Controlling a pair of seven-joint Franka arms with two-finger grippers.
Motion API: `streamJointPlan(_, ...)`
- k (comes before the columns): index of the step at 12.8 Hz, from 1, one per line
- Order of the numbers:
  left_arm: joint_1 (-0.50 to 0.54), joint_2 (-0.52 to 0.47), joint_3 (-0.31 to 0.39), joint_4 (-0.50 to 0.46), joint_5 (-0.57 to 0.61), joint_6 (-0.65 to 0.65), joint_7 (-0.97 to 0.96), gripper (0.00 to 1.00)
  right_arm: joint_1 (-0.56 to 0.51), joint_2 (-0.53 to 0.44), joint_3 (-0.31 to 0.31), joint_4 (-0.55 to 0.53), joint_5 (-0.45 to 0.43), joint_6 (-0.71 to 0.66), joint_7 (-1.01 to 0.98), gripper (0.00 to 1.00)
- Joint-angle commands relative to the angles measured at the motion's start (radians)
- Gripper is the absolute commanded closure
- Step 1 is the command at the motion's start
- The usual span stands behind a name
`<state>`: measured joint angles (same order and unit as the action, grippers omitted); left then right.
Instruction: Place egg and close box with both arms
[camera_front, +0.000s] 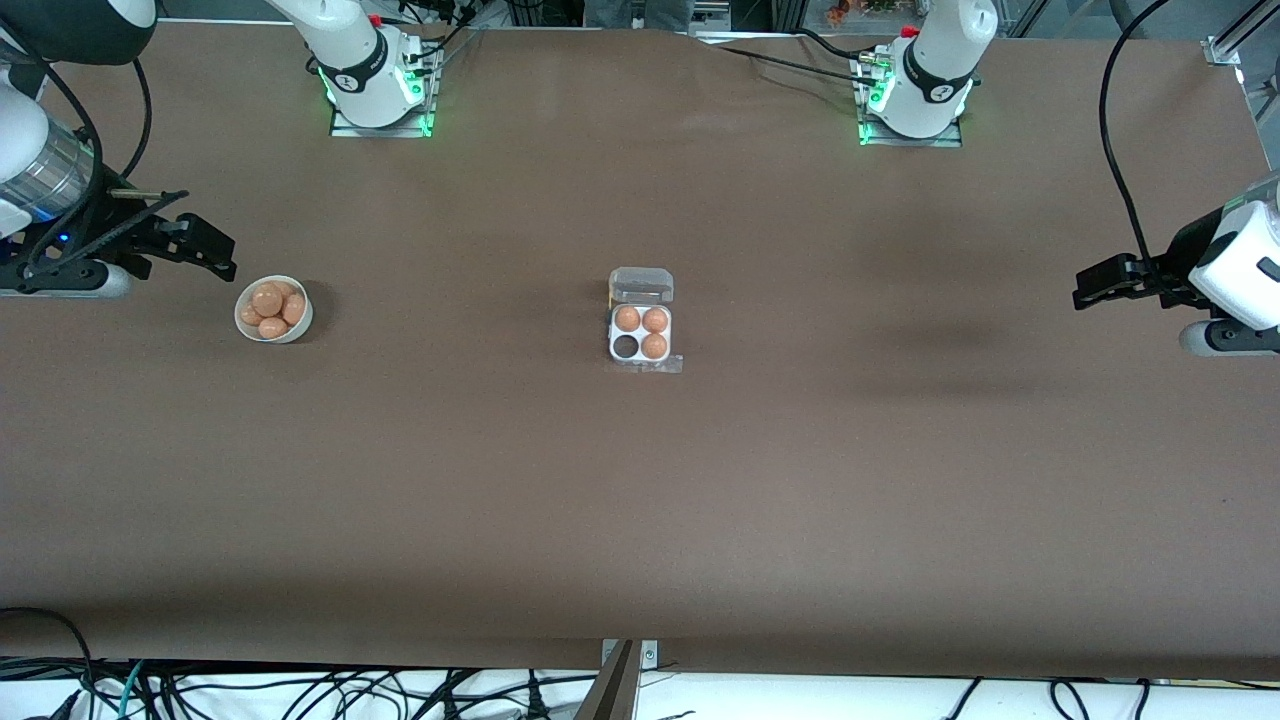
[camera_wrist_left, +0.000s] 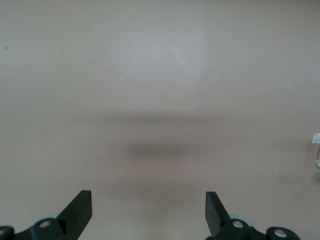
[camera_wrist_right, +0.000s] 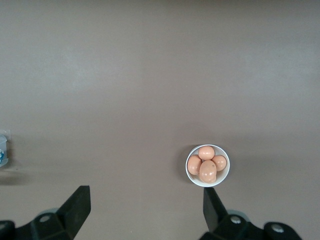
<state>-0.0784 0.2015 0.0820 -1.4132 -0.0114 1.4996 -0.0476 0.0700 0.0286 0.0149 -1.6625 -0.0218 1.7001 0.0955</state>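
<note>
**One cell empty, both claws released and waiting wide of the work**

The box (camera_front: 641, 335) sits mid-table with its clear lid (camera_front: 641, 285) folded back on the side farther from the front camera. Three eggs fill its cells; the empty cell (camera_front: 626, 346) is on the nearer row, toward the right arm's end. The spare eggs lie heaped in a white bowl (camera_front: 273, 309) toward the right arm's end of the table (camera_front: 640, 500), well apart from the box.

The right claw (camera_front: 205, 245) hangs just beside the bowl, fingers spread and holding nothing; its wrist view shows the bowl (camera_wrist_right: 207, 165) ahead of the open fingers (camera_wrist_right: 75, 207). The left claw (camera_front: 1100, 287) waits over bare table at the left arm's end, likewise released and empty.

The egg (camera_front: 267, 297) on top of the heap looks the easiest pick. It is probably light, smooth and rounded, so it may slip or roll, and could crack under a hard pinch. A gentle grip across its middle from above seems best. The lid looks thin and springy, so closing it likely calls for one claw to steady the tray while the other presses the lid down.
</note>
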Motion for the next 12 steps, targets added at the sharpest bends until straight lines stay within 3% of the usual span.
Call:
streamJointPlan(1, 0.0, 0.009, -0.002, 0.026, -0.016, -0.006, 0.018, 0.01, -0.001, -0.016, 0.008, -0.011, -0.017, -0.008, 0.003, 0.0)
streamJointPlan(4, 0.0, 0.009, -0.002, 0.028, -0.013, -0.006, 0.018, 0.24, -0.001, -0.016, 0.022, -0.008, -0.017, -0.008, 0.001, 0.0)
streamJointPlan(5, 0.0, 0.009, -0.002, 0.028, -0.01, -0.006, 0.018, 0.23, -0.001, -0.018, 0.026, -0.008, -0.017, -0.008, 0.003, 0.0)
streamJointPlan(7, 0.005, 0.009, -0.001, 0.028, -0.012, -0.006, 0.02, 0.0, -0.001, -0.018, 0.03, -0.008, -0.017, -0.008, 0.003, 0.0)
streamJointPlan(12, 0.006, 0.009, 0.001, 0.028, -0.012, -0.006, 0.02, 0.0, -0.001, -0.018, 0.03, -0.008, -0.017, -0.01, 0.001, 0.0)
